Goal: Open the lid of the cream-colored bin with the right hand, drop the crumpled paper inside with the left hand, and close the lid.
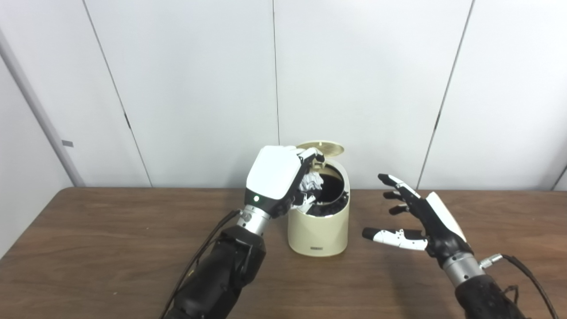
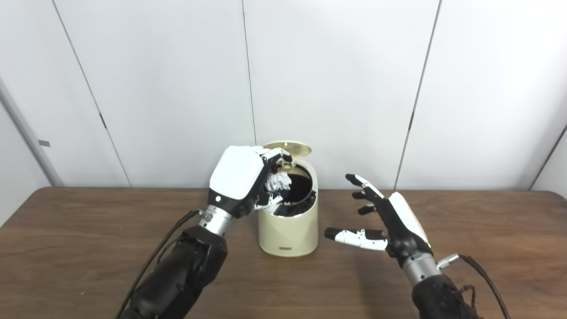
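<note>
The cream-colored bin (image 1: 318,232) stands mid-table with its round lid (image 1: 322,148) tipped up at the back, showing a dark inside. My left hand (image 1: 278,177) hovers over the bin's left rim, shut on the crumpled white paper (image 1: 311,182), which sits just above the opening. To the right of the bin my right hand (image 1: 414,219) is open, fingers spread and pointing toward the bin without touching it.
The brown wooden table (image 1: 110,248) reaches to a white panelled wall (image 1: 199,88) close behind the bin. Both dark forearms come in from the bottom edge, with cables (image 1: 527,274) trailing beside them.
</note>
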`<state>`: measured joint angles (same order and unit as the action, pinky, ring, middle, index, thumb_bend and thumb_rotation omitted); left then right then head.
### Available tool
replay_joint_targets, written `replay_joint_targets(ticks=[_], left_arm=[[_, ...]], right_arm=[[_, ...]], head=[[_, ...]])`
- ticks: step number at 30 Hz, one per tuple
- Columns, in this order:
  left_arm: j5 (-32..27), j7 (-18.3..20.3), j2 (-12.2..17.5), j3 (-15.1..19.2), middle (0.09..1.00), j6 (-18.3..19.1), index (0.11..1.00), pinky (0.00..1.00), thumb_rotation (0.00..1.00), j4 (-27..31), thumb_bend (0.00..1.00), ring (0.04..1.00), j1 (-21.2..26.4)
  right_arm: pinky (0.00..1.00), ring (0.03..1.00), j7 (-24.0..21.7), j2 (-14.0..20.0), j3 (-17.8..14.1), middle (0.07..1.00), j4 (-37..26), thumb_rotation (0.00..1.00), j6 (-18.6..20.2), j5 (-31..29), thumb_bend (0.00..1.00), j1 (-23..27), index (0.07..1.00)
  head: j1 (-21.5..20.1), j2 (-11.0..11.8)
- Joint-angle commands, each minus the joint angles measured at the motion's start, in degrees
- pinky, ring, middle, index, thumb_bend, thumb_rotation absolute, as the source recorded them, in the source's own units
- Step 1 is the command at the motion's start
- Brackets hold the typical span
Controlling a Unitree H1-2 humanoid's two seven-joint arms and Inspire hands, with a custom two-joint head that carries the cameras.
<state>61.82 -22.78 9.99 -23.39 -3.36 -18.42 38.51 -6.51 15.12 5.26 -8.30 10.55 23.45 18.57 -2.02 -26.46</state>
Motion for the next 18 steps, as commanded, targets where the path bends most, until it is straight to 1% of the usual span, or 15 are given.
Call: replay_joint_targets(ticks=[1,6,8,9,10,11,13,15,18], left_arm=[[-0.49,-0.72,0.51,0.32,0.491,-0.03,0.649,0.42,0.00,2.09,0.55,0.520,2.15],[-0.55,-1.05,0.53,0.43,0.491,-0.19,0.646,0.43,0.00,2.24,0.55,0.521,2.18],[-0.65,-0.54,0.53,0.43,0.491,-0.09,0.648,0.42,0.00,2.49,0.55,0.519,2.15],[-0.72,-0.17,0.54,0.43,0.520,-0.01,0.651,0.42,0.12,2.64,0.73,0.521,2.11],[-0.85,0.27,0.54,0.44,0.540,0.04,0.656,0.42,0.20,2.78,0.84,0.524,2.08],[-1.01,0.56,0.53,0.48,0.548,0.05,0.661,0.42,0.23,2.90,0.89,0.528,2.02],[-1.27,0.91,0.53,0.54,0.557,0.05,0.673,0.43,0.27,3.17,0.94,0.532,1.92],[-1.58,0.89,0.61,0.53,0.568,-0.09,0.687,0.43,0.29,3.25,0.97,0.535,1.89],[-1.81,0.76,0.77,0.46,0.579,-0.34,0.704,0.43,0.32,3.35,0.99,0.536,1.88]], right_arm=[[0.67,0.831,0.34,0.54,-0.36,0.918,-2.02,0.49,-1.16,-0.09,0.82,1.47,0.903],[0.68,0.839,0.42,0.62,-0.34,0.918,-1.97,0.48,-1.37,-0.05,0.82,1.44,0.904],[0.69,0.841,0.37,0.57,-0.45,0.920,-2.08,0.48,-1.22,-0.24,0.82,1.43,0.905],[0.69,0.842,0.46,0.57,-0.53,0.920,-1.85,0.47,-1.46,-0.40,0.82,1.44,0.904],[0.70,0.842,0.56,0.61,-0.57,0.917,-1.62,0.47,-1.68,-0.45,0.82,1.46,0.902],[0.70,0.841,0.62,0.62,-0.60,0.916,-1.48,0.47,-1.81,-0.49,0.82,1.47,0.901],[0.70,0.839,0.55,0.55,-0.59,0.915,-1.75,0.48,-1.45,-0.47,0.82,1.48,0.899],[0.70,0.842,0.34,0.40,-0.56,0.917,-2.21,0.47,-0.80,-0.49,0.82,1.49,0.900],[0.70,0.843,0.53,0.55,-0.50,0.919,-1.79,0.46,-1.35,-0.43,0.81,1.48,0.902]], head=[[0.00,-0.05],[0.03,-0.20],[0.03,-0.20],[0.03,-0.20],[0.03,-0.20],[0.03,-0.20],[0.11,-0.31],[0.19,-0.33],[0.19,-0.33]])
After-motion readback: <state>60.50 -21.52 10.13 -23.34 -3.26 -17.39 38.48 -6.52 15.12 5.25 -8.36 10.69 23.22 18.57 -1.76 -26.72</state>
